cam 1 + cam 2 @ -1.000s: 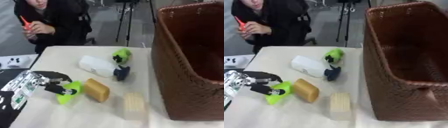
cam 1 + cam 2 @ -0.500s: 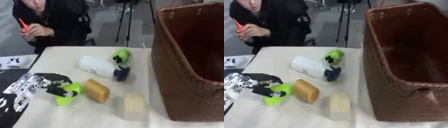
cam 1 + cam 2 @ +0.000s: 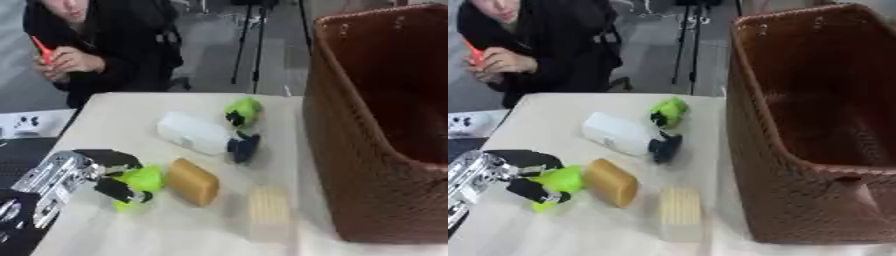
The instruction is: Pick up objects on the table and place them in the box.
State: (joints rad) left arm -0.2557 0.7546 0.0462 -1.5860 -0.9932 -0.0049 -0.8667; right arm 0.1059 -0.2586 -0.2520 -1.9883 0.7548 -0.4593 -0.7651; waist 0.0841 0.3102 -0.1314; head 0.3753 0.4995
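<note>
Left hand (image 3: pixel 92 172) comes in from nine o'clock, fingers open at a lime-green object (image 3: pixel 136 184) (its shape is too blurred to name). Just beside it, at three o'clock, a tan rounded block (image 3: pixel 192 181) lies on the counter (image 3: pixel 122 115). At about four o'clock from that block sits a pale ribbed block (image 3: pixel 269 211), close by. Toward twelve o'clock from the tan block, a white bottle (image 3: pixel 197 133) lies on its side, its dark cap (image 3: pixel 244 147) pointing toward four o'clock. At one o'clock from the bottle, another green object with a dark part (image 3: pixel 242 111). The brown woven box (image 3: pixel 350 165) fills the three o'clock side.
</note>
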